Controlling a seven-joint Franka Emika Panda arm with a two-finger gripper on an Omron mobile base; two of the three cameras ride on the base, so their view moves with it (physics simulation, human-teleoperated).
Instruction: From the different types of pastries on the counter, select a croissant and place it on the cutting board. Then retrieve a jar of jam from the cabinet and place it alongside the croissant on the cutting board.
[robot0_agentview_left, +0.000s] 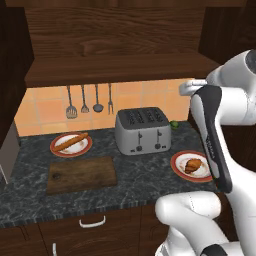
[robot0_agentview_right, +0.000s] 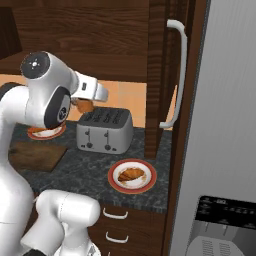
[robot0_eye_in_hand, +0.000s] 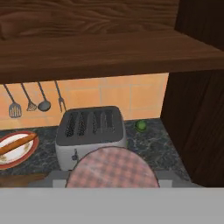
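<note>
Croissant (robot0_agentview_left: 192, 165): golden-brown crescent on a red-rimmed plate (robot0_agentview_left: 176, 163), near the tabletop's (robot0_agentview_left: 135, 172) front right corner. Cutting board (robot0_agentview_left: 82, 174): dark wood, bare, front left of the tabletop. Bread stick (robot0_agentview_left: 70, 142): on a second red-rimmed plate (robot0_agentview_left: 56, 150), behind the board. Jar of jam (robot0_agentview_right: 85, 106): orange, pinched in the pincer (robot0_agentview_right: 83, 105) above the toaster (robot0_agentview_left: 143, 130); its checked lid (robot0_eye_in_hand: 113, 170) shows in the hand view. No legible writing. Tabletop: dark marbled stone. Wall: orange tiles, hanging utensils (robot0_agentview_left: 90, 100). Cabinet (robot0_agentview_left: 115, 45): dark wood, overhead.
</note>
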